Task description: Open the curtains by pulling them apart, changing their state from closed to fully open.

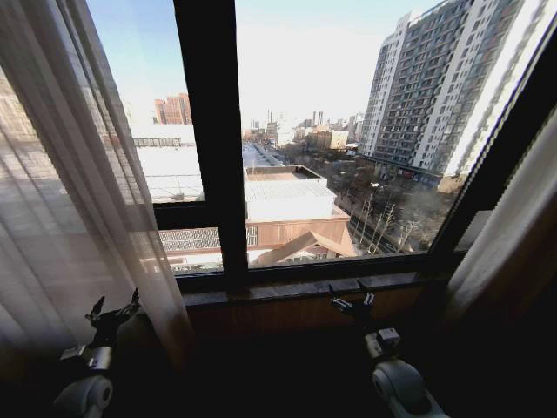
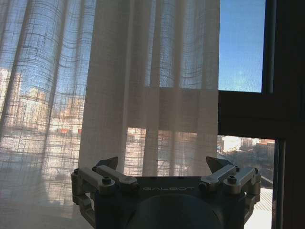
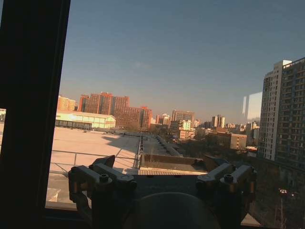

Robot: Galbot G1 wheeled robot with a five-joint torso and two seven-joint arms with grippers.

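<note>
The left curtain [image 1: 78, 192] is a sheer white pleated panel covering the left part of the window. Its inner edge hangs just left of the black centre bar. In the left wrist view the same curtain [image 2: 143, 71] hangs ahead of my left gripper [image 2: 162, 164], with bare glass beside its edge. My left gripper [image 1: 113, 309] is low in front of that panel's lower edge, open and holding nothing. The right curtain [image 1: 492, 235] is bunched cream at the far right. My right gripper [image 1: 352, 300] is open below the sill, and the right wrist view has this gripper [image 3: 159, 162] facing bare glass.
A thick black window frame bar [image 1: 213, 131] runs upright through the middle, with a crossbar and a grey sill [image 1: 296, 287] below. The cream curtain hangs at the far right. City buildings lie beyond the glass.
</note>
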